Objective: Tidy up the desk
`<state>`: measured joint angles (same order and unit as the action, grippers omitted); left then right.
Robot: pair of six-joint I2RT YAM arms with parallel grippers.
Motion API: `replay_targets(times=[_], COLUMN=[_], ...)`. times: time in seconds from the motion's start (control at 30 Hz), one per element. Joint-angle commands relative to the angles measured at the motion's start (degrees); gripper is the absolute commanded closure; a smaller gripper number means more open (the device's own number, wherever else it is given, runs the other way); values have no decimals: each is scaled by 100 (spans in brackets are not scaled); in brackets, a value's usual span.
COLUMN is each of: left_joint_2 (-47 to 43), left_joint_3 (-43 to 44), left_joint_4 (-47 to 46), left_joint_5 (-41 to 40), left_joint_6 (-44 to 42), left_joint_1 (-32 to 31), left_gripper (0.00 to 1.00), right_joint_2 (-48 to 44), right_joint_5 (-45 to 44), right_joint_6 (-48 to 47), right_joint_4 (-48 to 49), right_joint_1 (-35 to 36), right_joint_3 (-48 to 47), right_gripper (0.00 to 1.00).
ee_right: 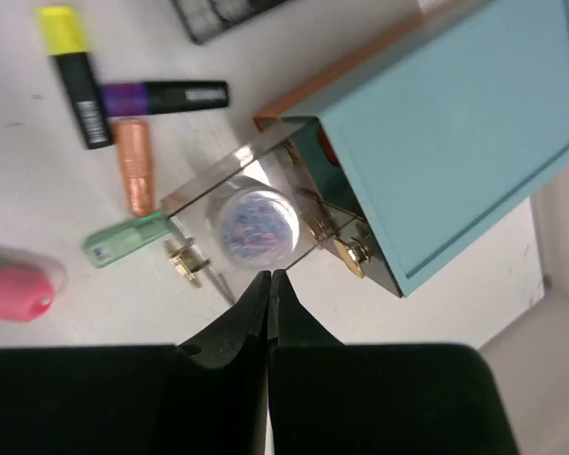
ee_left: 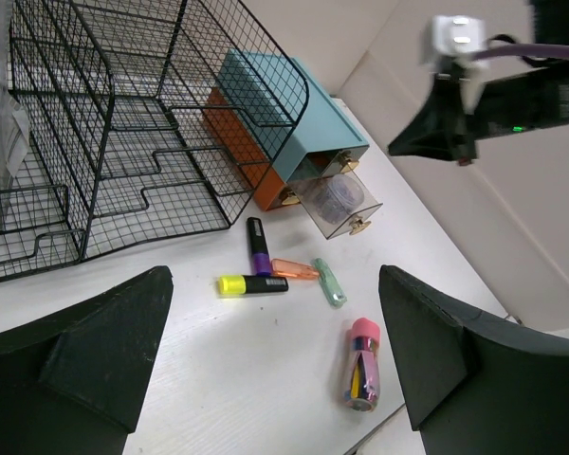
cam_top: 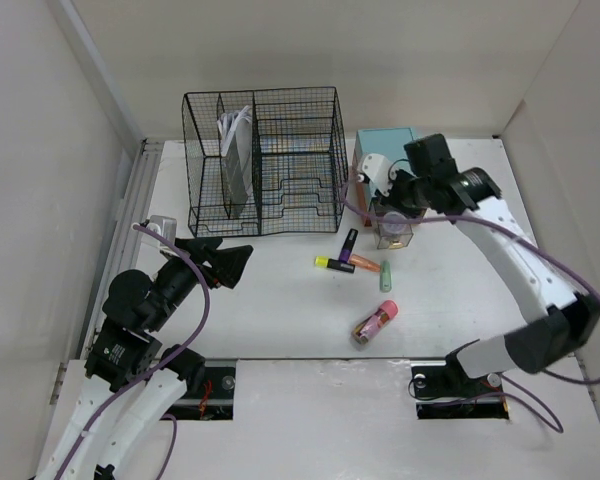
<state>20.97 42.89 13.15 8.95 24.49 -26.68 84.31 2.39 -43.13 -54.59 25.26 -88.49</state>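
Right claw (ee_right: 268, 281) is pressed together, just by the clear drawer (ee_right: 229, 204) with a round jar (ee_right: 257, 224) inside. Left claw (ee_left: 273, 282) is spread wide over the desk (ee_left: 218, 379).

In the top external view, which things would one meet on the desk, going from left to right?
Black wire-mesh organizer → yellow-capped highlighter → orange marker → green marker. The purple highlighter, pink-capped tube and teal drawer box overlap these sideways, so they are left out.
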Motion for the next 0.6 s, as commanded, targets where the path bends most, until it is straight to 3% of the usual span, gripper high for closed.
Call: replay_targets(times=[0.0, 0.1, 0.27, 0.57], left_joint_2=[-14, -14, -14, 777], left_joint_3=[219, 150, -263, -1073], left_joint_4=[-181, -234, -786, -2097], left_joint_5=[28, 81, 449, 959], left_joint_6=[-67, 2, 319, 1023], left_joint_1=[-31, -31, -31, -31], left_gripper=[12, 12, 15, 25], right_joint_2=[-669, -811, -487, -134], right_joint_5=[1559, 2361, 2345, 737], right_joint_6=[-928, -1608, -1770, -301], right_joint_4=[-305, -1156, -1266, 1344], right_joint_1=[-73, -73, -126, -126], right_joint_3=[322, 823, 1605, 2380], right_gripper=[100, 100, 100, 100])
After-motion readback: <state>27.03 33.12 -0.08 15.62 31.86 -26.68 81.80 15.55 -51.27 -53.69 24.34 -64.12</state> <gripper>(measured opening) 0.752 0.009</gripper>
